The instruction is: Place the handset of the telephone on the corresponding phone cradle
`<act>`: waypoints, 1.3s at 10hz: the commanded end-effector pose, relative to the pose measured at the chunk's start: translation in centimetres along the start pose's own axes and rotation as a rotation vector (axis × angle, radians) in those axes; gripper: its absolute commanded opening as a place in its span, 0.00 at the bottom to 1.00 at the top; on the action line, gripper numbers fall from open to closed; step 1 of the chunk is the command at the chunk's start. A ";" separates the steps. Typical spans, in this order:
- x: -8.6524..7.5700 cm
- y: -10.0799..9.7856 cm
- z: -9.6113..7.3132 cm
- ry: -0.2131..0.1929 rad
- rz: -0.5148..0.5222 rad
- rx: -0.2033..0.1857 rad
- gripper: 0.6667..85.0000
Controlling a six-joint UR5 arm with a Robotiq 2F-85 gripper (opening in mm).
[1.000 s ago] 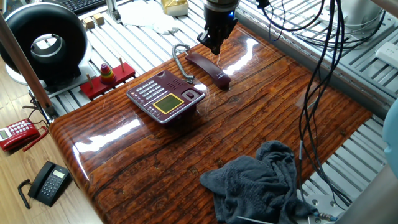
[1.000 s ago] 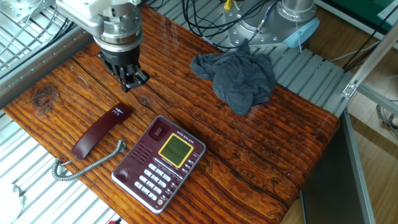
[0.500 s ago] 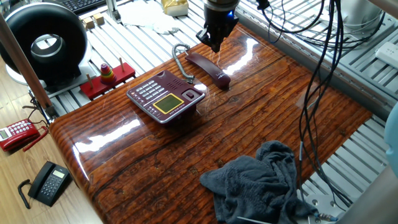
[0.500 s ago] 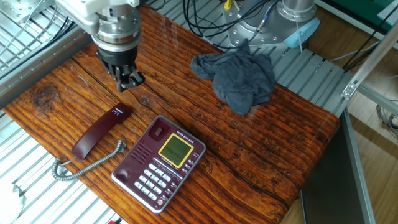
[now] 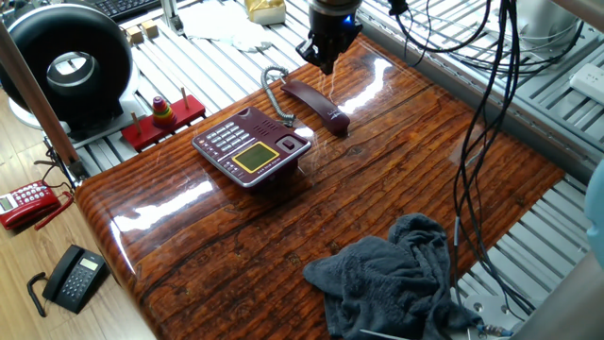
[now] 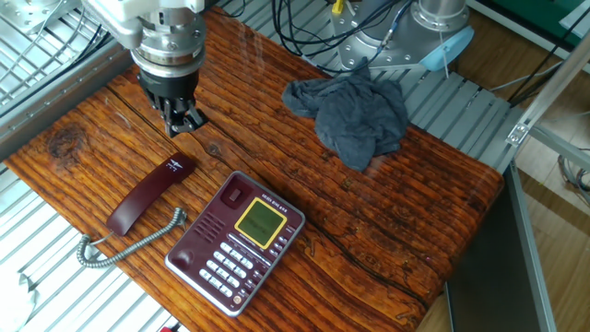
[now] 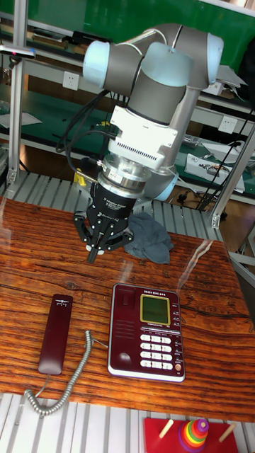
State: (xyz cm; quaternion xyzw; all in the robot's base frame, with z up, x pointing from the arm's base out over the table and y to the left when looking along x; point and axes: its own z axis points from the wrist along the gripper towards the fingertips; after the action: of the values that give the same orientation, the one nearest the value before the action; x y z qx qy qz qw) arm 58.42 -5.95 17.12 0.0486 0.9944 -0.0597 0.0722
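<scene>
The wooden table (image 6: 387, 203) is seen with nothing on it pushed or shifted. A grey cloth (image 6: 355, 115) is left lying at the far end, well apart from the phone.

The telephone (image 6: 235, 242) is seen in the same spot as a second ago. Its phone cradle (image 7: 122, 327) is bare, so the task is judged to be not yet begun in earnest.

The handset (image 6: 147, 194) is found lying flat on the wood just beside the telephone, joined to it by its grey coiled cord (image 6: 124, 247). It has not been touched or lifted.

The gripper (image 6: 182, 120) is the only thing that has been moved. In the other fixed view it has been slid a little toward the table's far edge and along the handset's line since a second ago, and it has been kept above the wood. Nothing is held in it. Its fingers (image 7: 91, 253) are seen closed together in the tall fixed view.

It is judged that the gripper is not being lowered to the handset yet, and it is still closed and well above the table.
</scene>
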 end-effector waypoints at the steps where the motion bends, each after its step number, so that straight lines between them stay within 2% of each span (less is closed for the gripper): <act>1: -1.1 -0.6 0.6 0.028 -0.004 -0.007 0.00; 2: -1.8 -1.1 0.7 0.040 -0.030 -0.019 0.00; 3: -2.5 -1.0 0.5 0.043 -0.040 -0.052 0.00; 4: -2.8 -1.2 0.1 0.067 -0.040 -0.083 0.00; 5: -2.9 -2.3 -0.3 0.109 -0.045 -0.090 0.00; 6: -3.1 -3.4 -0.3 0.133 -0.054 -0.088 0.00; 8: -3.6 -3.9 -0.1 0.151 -0.045 -0.118 0.00; 9: -3.5 -3.4 0.4 0.158 -0.031 -0.137 0.00; 10: -3.5 -3.4 0.8 0.158 -0.033 -0.137 0.00; 13: -3.8 -3.0 3.2 0.132 -0.034 -0.143 0.00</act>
State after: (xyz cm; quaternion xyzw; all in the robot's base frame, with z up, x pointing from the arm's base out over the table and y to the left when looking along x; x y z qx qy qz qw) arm 61.72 -9.79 16.28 0.0288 0.9996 0.0015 0.0027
